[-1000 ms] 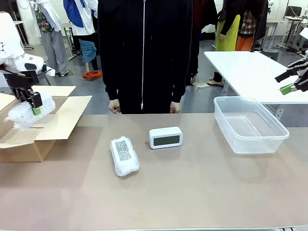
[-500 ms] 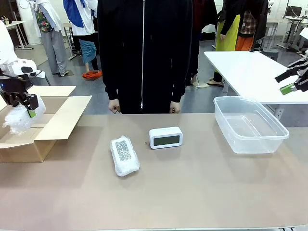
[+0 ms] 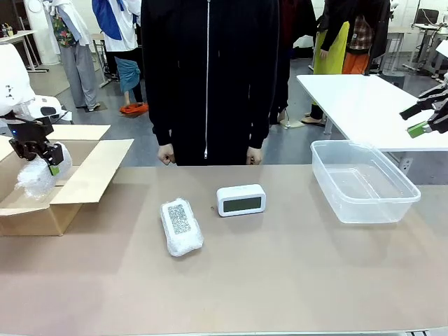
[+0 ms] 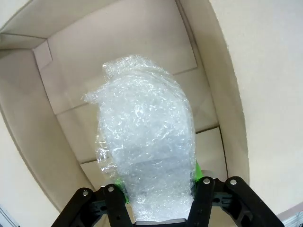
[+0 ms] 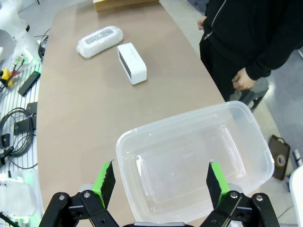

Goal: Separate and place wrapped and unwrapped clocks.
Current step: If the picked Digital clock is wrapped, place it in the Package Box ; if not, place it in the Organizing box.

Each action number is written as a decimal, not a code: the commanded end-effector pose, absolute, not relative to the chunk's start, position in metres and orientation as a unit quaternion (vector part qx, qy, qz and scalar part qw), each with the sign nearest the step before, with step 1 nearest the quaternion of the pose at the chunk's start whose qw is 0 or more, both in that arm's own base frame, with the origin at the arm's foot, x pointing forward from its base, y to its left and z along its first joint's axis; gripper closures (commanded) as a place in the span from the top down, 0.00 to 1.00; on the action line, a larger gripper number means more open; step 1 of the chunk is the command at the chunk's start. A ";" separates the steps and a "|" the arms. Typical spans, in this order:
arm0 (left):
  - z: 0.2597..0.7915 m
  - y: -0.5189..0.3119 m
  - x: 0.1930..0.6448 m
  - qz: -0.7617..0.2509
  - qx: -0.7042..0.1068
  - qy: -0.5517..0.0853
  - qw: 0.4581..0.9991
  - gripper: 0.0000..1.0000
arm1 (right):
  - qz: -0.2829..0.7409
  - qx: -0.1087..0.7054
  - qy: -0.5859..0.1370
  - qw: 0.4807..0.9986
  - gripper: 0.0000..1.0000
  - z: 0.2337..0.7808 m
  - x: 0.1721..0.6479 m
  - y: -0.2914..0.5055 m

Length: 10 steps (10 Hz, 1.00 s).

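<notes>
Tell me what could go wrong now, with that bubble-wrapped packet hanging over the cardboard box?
1. The left gripper pinches only one end of the bubble-wrapped clock, so the squashy wrap might slip and the bundle could drop hard into the cardboard box or land on a flap.
2. The person's hands hang close to the far table edge, near the white digital clock; an arm reaching for that clock could come near them.

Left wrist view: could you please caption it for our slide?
Left gripper holds a clear-white bubble-wrapped oblong bundle over the open brown cardboard box.
</notes>
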<state>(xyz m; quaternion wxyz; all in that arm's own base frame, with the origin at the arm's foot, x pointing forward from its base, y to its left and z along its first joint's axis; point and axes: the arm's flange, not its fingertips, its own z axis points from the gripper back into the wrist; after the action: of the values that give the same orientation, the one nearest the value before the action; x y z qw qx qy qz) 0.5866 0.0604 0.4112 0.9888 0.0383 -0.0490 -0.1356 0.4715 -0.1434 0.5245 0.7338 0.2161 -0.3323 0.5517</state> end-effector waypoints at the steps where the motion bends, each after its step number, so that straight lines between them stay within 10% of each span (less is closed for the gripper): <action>1: 0.419 0.064 0.595 -0.141 0.029 -0.051 0.988 0.53 | 0.553 0.219 -0.335 0.730 1.00 0.524 0.472 -0.142; 3: 0.417 0.068 0.594 -0.144 0.019 -0.047 0.988 0.53 | 0.553 0.219 -0.335 0.730 1.00 0.524 0.472 -0.142; 6: 0.420 0.068 0.591 -0.145 0.013 -0.046 0.988 0.92 | 0.553 0.219 -0.335 0.730 1.00 0.524 0.472 -0.142; 7: 0.421 0.068 0.590 -0.145 0.013 -0.049 0.988 0.77 | 0.553 0.219 -0.335 0.730 1.00 0.524 0.472 -0.142; 8: 0.421 0.067 0.589 -0.147 0.011 -0.051 0.988 1.00 | 0.553 0.219 -0.335 0.730 1.00 0.524 0.472 -0.142; 10: 0.423 0.069 0.587 -0.149 0.009 -0.055 0.987 0.98 | 0.553 0.219 -0.335 0.730 1.00 0.524 0.472 -0.142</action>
<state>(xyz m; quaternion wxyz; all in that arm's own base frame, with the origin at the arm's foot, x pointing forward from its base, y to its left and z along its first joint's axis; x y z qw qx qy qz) 0.5894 0.0643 0.4171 0.9885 0.0263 -0.0520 -0.1396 0.4715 -0.1434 0.5245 0.7338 0.2161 -0.3323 0.5517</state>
